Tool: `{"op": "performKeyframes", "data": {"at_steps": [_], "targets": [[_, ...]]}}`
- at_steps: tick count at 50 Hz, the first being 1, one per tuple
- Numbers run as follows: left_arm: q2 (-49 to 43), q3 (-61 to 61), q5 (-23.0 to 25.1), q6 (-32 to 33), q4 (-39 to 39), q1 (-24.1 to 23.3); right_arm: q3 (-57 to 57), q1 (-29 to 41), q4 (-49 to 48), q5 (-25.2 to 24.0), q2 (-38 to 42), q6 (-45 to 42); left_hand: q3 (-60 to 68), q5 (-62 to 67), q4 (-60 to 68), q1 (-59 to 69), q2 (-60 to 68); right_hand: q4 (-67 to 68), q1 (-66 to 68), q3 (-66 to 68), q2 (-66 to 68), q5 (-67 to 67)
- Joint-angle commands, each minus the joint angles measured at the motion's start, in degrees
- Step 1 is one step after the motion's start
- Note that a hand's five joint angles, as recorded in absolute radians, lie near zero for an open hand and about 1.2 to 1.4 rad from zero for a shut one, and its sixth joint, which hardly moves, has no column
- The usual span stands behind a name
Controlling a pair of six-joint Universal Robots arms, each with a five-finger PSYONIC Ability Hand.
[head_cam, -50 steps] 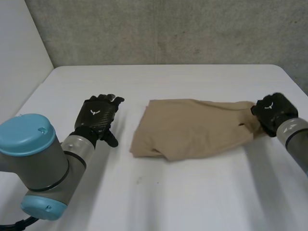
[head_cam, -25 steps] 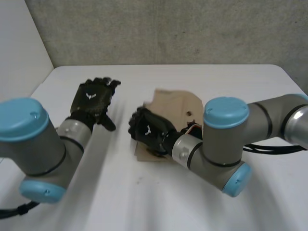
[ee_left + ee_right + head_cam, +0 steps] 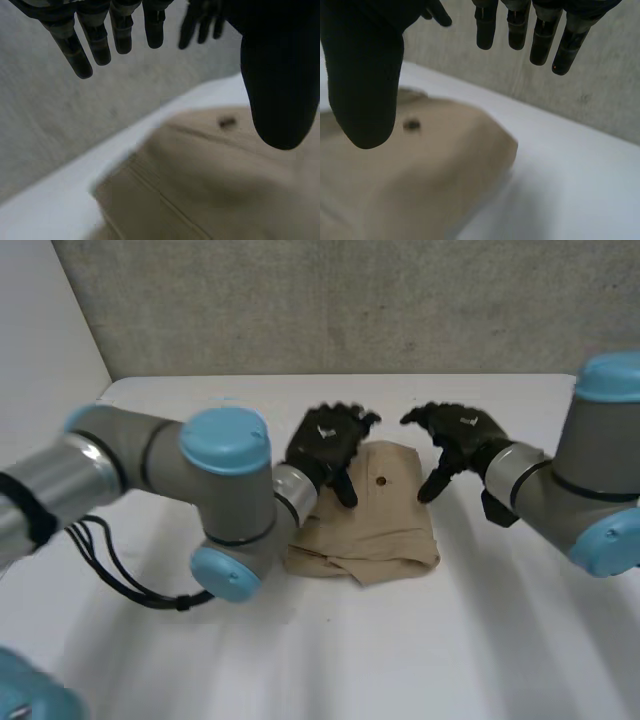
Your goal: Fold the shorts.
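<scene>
Roughly folded shorts [image 3: 370, 530] lie on table [image 3: 480, 640].

tan shorts [image 3: 375, 520], white table [image 3: 500, 640], black left hand [image 3: 325, 445], black right hand [image 3: 460, 435]

The left arm [image 3: 150, 455] and the right arm [image 3: 545, 485] are thick grey tubes, their rounded joints closed by glossy light-blue caps [image 3: 225, 440]. The left robot hand [image 3: 325, 440] and the right robot hand [image 3: 455, 435] are matte black, each with a small white emblem [image 3: 327, 432] on its back. The fingers [image 3: 82, 50] are slim, dark ringed segments; the thumb [image 3: 277, 75] is broad and smooth.
</scene>
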Motion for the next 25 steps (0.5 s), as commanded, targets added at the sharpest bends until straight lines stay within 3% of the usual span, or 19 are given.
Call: {"op": "performKeyframes", "data": {"at_steps": [1, 7, 14, 19, 25], "targets": [[-7.7, 4.4, -3.5, -0.1, -7.4, 1.0, -3.3, 0.8, 0.0, 0.4, 8.6, -2.6, 4.6, 4.1, 4.9, 5.6, 4.9, -3.4, -1.6, -2.2, -2.4, -3.3], [-8.3, 4.5, -6.8, 0.4, -12.1, 4.2, -4.9, 1.3, 2.1, 0.7, 12.5, -6.9, 4.6, 4.1, 4.9, 5.6, 4.9, -3.4, -1.6, -2.2, -2.4, -3.3], [-6.0, 4.0, -6.7, 0.3, -14.1, 2.5, -8.2, 3.2, 6.5, 1.0, 11.3, -14.2, 3.4, 2.9, 3.8, 4.4, 3.8, -3.4, -1.6, -2.2, -2.4, -3.3], [3.9, 2.9, -6.6, 0.2, -14.1, 0.7, -8.9, 3.6, 7.2, 1.3, 3.4, -12.3, 0.4, -0.1, 0.7, 1.4, 0.7, -3.4, -1.6, -2.2, -2.4, -3.3], [20.1, -1.5, -6.9, -0.3, -13.9, 3.0, -8.4, 2.8, 6.5, 8.0, -8.8, -7.0, 0.2, -0.3, 0.6, 1.2, 0.6, -3.4, -1.6, -2.2, -2.4, -3.3]]}}
